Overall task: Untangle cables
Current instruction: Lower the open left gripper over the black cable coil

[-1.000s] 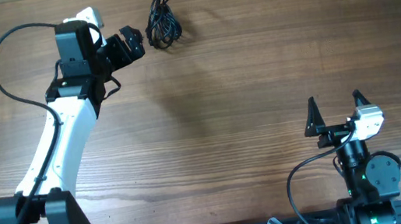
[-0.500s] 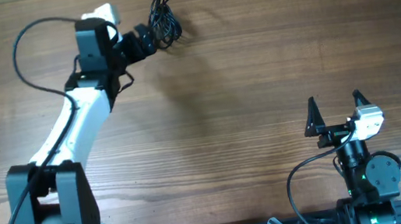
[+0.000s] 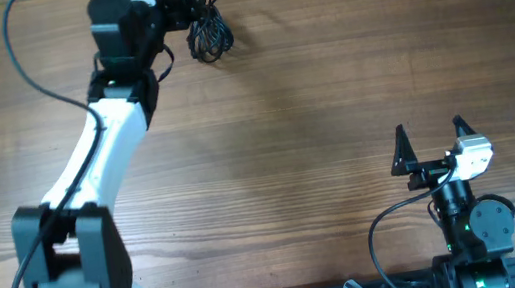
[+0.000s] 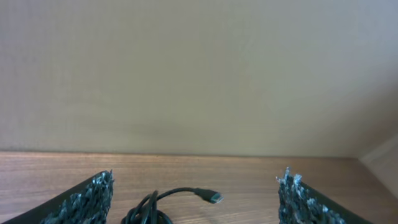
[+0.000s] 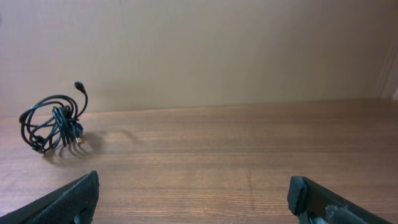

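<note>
Black cables [image 3: 209, 32], thin cords bunched into one small tangle on the wood table [image 3: 331, 93]. One plug [image 4: 214, 198] sticks out free on a short curved lead.

Left claw [image 4: 196, 177]: jaws spread wide, nothing gripped. The tangle sits low between the two jaws, close in under the wrist. The plug lies just ahead of the claw and a little right of its centre line. Cannot tell if either pad touches a cord, as most of the bunch is cut off at the bottom of the wrist view.

Right claw [image 3: 431, 140]: jaws wide apart, empty, parked. The tangle is well apart from it, far ahead and off to its left.

Handling, as a judgement:
- Very light and limp, so it won't hold a shape. Lifting one strand will likely drag the whole bunch along.
- The jackets look smooth and thin. A single cord could slip through the pads or sit in a gap between them.
- The loops hook on each other, and a hard pull on a buried strand probably tightens the knot.
- Not fragile, though the plug necks shouldn't be bent sharply.

Where to take hold: the free plug lead ahead of the left claw, just behind the plug. The stiffer plug body gives the pads a stop. An outer loop is the second choice. The middle of the wad is a poor place to pinch. The other claw likely has to pin the bunch for anything to feed out.
</note>
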### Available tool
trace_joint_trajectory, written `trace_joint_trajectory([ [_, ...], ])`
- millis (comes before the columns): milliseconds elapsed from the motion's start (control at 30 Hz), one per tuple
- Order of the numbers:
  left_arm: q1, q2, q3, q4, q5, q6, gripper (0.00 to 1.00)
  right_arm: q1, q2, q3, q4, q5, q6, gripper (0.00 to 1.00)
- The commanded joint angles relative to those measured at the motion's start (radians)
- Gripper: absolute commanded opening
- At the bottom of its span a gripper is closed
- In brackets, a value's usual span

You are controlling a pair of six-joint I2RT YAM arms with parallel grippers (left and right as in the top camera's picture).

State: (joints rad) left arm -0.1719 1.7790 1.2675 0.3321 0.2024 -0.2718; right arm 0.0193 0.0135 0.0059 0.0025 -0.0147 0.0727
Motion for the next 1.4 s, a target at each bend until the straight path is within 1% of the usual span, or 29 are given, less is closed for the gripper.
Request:
trace_joint_trajectory([
  [0, -0.009, 0.126, 0.005, 0.063, -0.04, 0.036, 0.89, 0.006, -0.006, -0.001, 0.003, -0.001, -0.018, 1.0],
  [67, -0.009, 0.201, 0.005, 0.126, -0.039, 0.036, 0.91, 0.006, -0.006, -0.001, 0.003, -0.001, -0.018, 1.0],
  [200, -0.013, 0.266, 0.005, 0.149, -0.021, 0.029, 0.9, 0.006, -0.006, -0.001, 0.003, -0.001, -0.018, 1.0],
  [300, -0.027, 0.277, 0.005, 0.119, 0.046, 0.029, 0.78, 0.006, -0.006, -0.001, 0.003, -0.001, -0.018, 1.0],
  [333, -0.032, 0.277, 0.005, 0.109, 0.08, 0.029, 0.7, 0.006, -0.006, -0.001, 0.003, -0.001, -0.018, 1.0],
  [400, -0.042, 0.274, 0.005, 0.1, 0.177, 0.029, 0.58, 0.006, -0.006, -0.001, 0.003, -0.001, -0.018, 1.0],
  [467, -0.052, 0.274, 0.005, 0.096, 0.309, 0.025, 0.48, 0.006, -0.006, -0.001, 0.003, -0.001, -0.018, 1.0],
  [500, -0.057, 0.274, 0.005, 0.089, 0.348, 0.009, 0.45, 0.006, -0.006, -0.001, 0.003, -0.001, -0.018, 1.0],
  [567, -0.066, 0.274, 0.005, 0.059, 0.366, -0.045, 0.39, 0.006, -0.006, -0.001, 0.003, -0.001, -0.018, 1.0],
  [667, -0.073, 0.274, 0.005, -0.014, 0.365, -0.055, 0.33, 0.006, -0.006, -0.001, 0.003, -0.001, -0.018, 1.0],
  [700, -0.073, 0.274, 0.005, -0.042, 0.365, -0.055, 0.29, 0.006, -0.006, -0.001, 0.003, -0.001, -0.018, 1.0],
  [867, -0.073, 0.272, 0.005, -0.144, 0.37, -0.063, 0.28, 0.006, -0.006, -0.001, 0.003, -0.001, -0.018, 1.0],
  [967, -0.073, 0.253, 0.005, -0.182, 0.422, -0.077, 0.27, 0.006, -0.006, -0.001, 0.003, -0.001, -0.018, 1.0],
  [1033, -0.078, 0.229, 0.005, -0.22, 0.453, -0.077, 0.29, 0.006, -0.006, -0.001, 0.003, -0.001, -0.018, 1.0],
  [1200, -0.091, 0.14, 0.005, -0.332, 0.451, -0.077, 0.3, 0.006, -0.006, -0.001, 0.003, -0.001, -0.018, 1.0],
  [1267, -0.093, 0.094, 0.005, -0.356, 0.451, -0.077, 0.32, 0.006, -0.006, -0.001, 0.003, -0.001, -0.018, 1.0],
  [1367, -0.093, 0.006, 0.005, -0.392, 0.42, -0.077, 0.4, 0.006, -0.006, -0.001, 0.003, -0.001, -0.018, 1.0],
])
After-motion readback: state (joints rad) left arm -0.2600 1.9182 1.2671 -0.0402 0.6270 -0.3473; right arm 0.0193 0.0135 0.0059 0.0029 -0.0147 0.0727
